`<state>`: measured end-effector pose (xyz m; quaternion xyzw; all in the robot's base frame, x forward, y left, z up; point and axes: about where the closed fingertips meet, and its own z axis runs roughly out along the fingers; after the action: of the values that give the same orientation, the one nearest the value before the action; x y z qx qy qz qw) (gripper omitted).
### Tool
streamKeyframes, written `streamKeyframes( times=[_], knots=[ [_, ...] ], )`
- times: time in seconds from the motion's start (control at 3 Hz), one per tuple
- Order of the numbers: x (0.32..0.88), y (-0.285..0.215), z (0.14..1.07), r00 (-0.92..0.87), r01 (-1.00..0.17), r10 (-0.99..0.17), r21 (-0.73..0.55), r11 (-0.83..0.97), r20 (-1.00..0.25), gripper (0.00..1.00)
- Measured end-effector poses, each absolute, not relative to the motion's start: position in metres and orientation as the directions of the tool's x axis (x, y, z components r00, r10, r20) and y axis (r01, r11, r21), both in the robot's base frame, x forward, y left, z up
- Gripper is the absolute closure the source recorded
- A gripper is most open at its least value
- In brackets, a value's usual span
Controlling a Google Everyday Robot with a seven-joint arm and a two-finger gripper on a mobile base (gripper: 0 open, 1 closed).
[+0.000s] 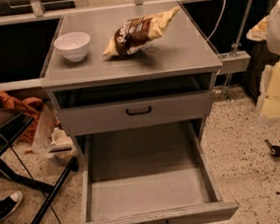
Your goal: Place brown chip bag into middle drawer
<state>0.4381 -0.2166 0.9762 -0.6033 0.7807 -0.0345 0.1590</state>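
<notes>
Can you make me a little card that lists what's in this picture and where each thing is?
brown chip bag: lying on the cabinet top, not in a drawer yet
white bowl: on the cabinet top, left of the bag, not touching it
middle drawer: pulled wide open, grey floor showing
upper drawer: above it, flat front, black handle
tool: at the right edge, beside the cabinet

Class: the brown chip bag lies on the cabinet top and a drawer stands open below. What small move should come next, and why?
Probably move the tool, at the right edge beside the cabinet, left and down toward the brown chip bag. The bag lies ungrasped on the cabinet top beside the white bowl, and the middle drawer already stands open.
</notes>
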Motion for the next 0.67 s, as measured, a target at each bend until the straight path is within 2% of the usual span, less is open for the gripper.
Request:
streamKeyframes(
  times=[0.67],
  knots=[
    [0.455, -0.21, 0.97, -0.283, -0.91, -0.938, -0.254, 0.328, -0.198, 0.0]
  ],
)
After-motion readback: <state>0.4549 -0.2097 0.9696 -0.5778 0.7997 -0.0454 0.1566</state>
